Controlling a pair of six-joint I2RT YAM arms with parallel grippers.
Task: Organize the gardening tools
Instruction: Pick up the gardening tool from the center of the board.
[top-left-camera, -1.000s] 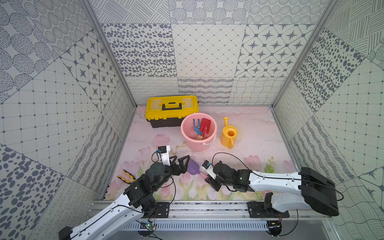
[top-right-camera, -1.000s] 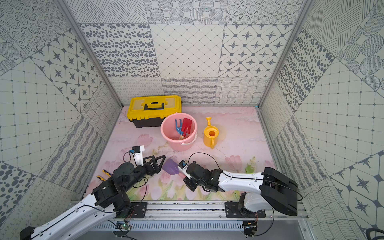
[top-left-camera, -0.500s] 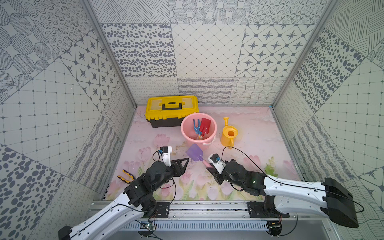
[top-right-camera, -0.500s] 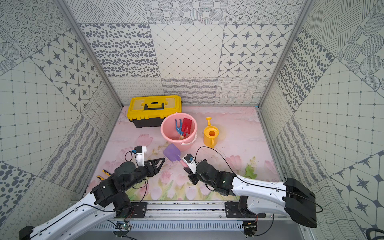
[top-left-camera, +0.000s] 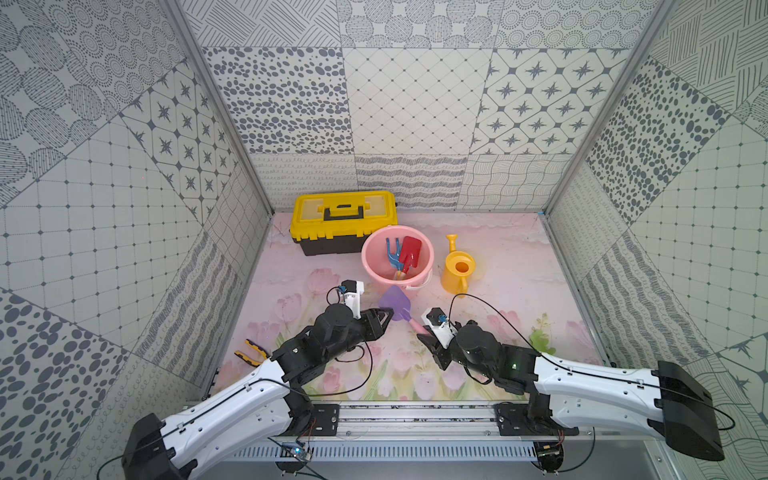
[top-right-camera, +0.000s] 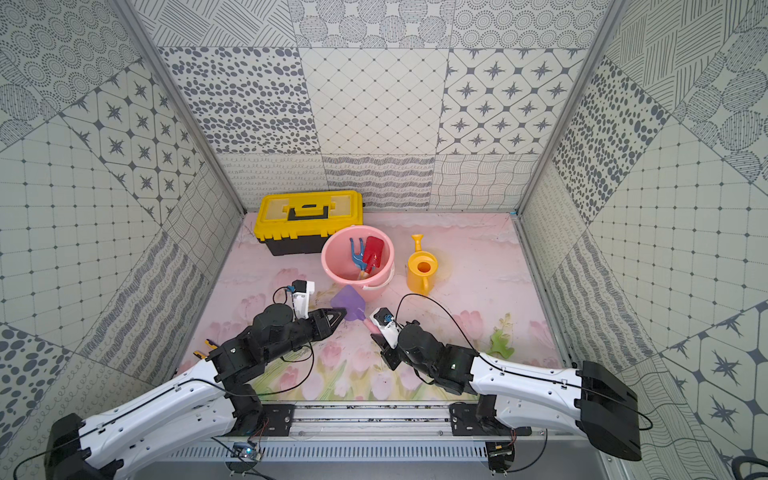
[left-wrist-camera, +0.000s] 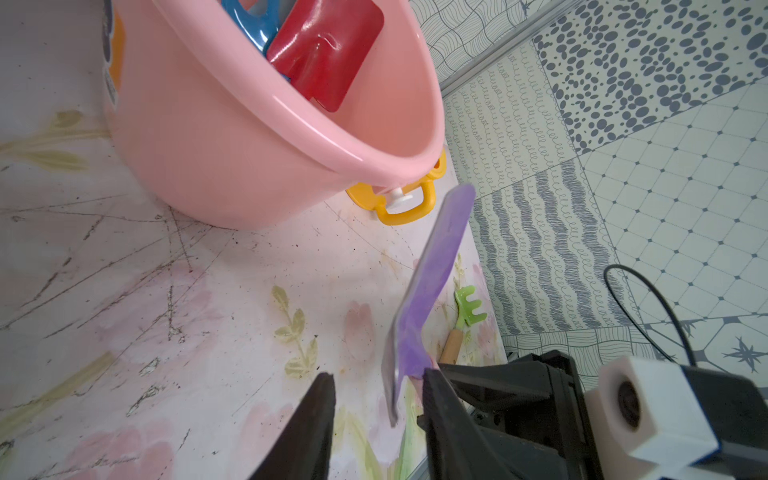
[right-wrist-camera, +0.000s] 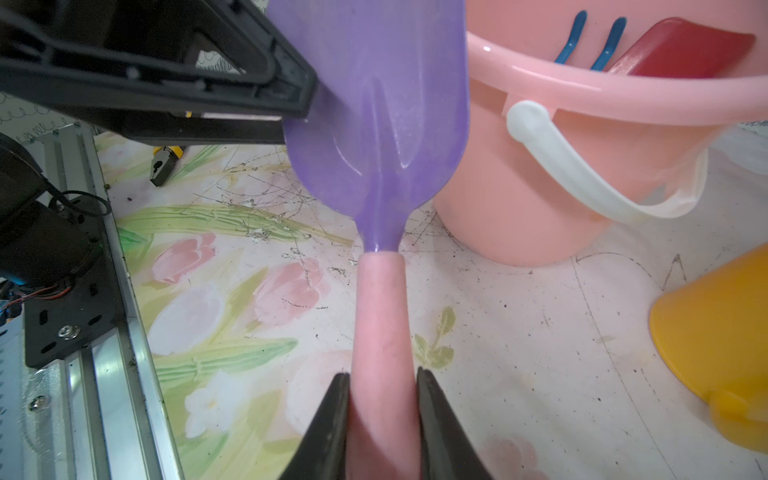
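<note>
My right gripper (right-wrist-camera: 380, 374) is shut on the pink handle of a purple spade (right-wrist-camera: 374, 104), held above the floor just in front of the pink bucket (top-left-camera: 430, 253). In both top views the spade (top-left-camera: 395, 305) (top-right-camera: 349, 305) points toward the bucket. My left gripper (left-wrist-camera: 376, 376) straddles the blade's edge (left-wrist-camera: 432, 266); one finger is close against it and the other stands off with a gap, so it is open. A red spade (top-left-camera: 410, 253) and a blue rake (top-left-camera: 390, 251) stand in the bucket. A light green rake (left-wrist-camera: 469, 309) lies on the floor at the right (top-right-camera: 498, 345).
A yellow toolbox (top-left-camera: 343, 216) with its lid down sits at the back left, touching the bucket. A yellow watering can (top-left-camera: 457, 270) stands right of the bucket. Yellow-and-black pliers (top-left-camera: 251, 353) lie by the left wall. The rail runs along the front edge.
The right arm has carried the purple spade up and toward the bucket. The left gripper followed it and its jaws have narrowed a lot around the blade.
</note>
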